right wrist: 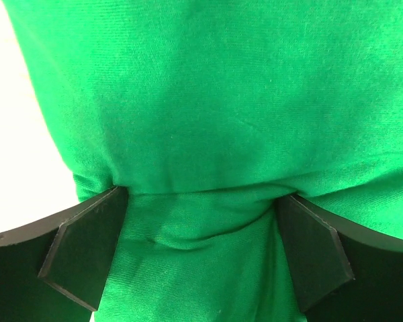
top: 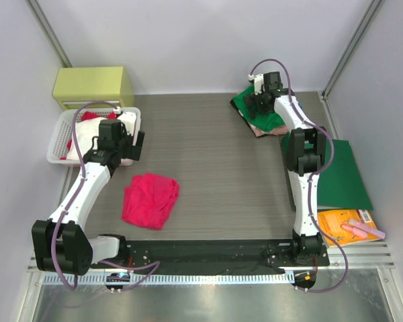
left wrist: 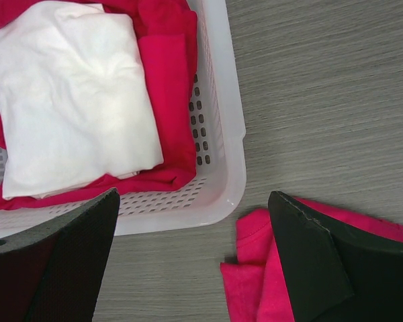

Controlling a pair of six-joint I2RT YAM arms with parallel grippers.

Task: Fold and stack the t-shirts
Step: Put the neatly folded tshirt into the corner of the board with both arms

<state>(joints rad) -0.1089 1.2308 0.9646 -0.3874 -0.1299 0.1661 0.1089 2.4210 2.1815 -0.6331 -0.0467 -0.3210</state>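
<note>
Lying crumpled on the bench (top: pixel 215 161), near its front edge and left of centre, a pinkish-red t-shirt (top: pixel 150 200) sits in a loose, unfolded heap. The left hand (top: pixel 131 145) hangs over the spot where a white perforated basket (top: pixel 56 146) meets the bench, its fingers (left wrist: pixel 67 255) spread wide apart with nothing between them. In the left wrist view an edge of the pinkish-red t-shirt lies just beside the basket's corner, partly under one finger. Inside the basket a folded white cloth (left wrist: pixel 74 100) rests on top of red cloth (left wrist: pixel 171 80).

The right hand (top: pixel 257 111) is down at the far right corner of the bench, on a green t-shirt (top: pixel 242 100). Its fingers are also wide apart and press into the cloth, so that a fold of green bulges up between them, but they are not clamped on it. A sliver of dull pinkish cloth (top: pixel 260 131) shows under the green t-shirt's near edge.

A flat dark-green folder (top: pixel 346 178) lies along the right side of the bench. A yellow-green box (top: pixel 93 84) stands behind the basket.
</note>
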